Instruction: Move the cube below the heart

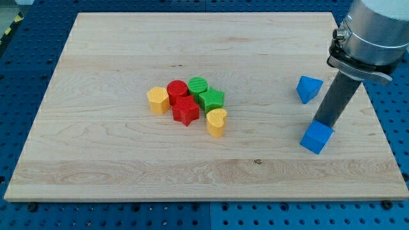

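Observation:
A blue cube (317,137) lies at the view's right on the wooden board (115,160). My tip (323,123) stands right against the cube's upper side, touching it. A yellow heart (216,121) lies near the middle, at the lower right of a cluster of blocks, well to the left of the cube.
The cluster holds a yellow hexagon (158,99), a red cylinder (177,91), a red star (186,111), a green cylinder (198,85) and a green star (211,99). A second blue block (308,88), faceted, lies above the cube, left of my rod.

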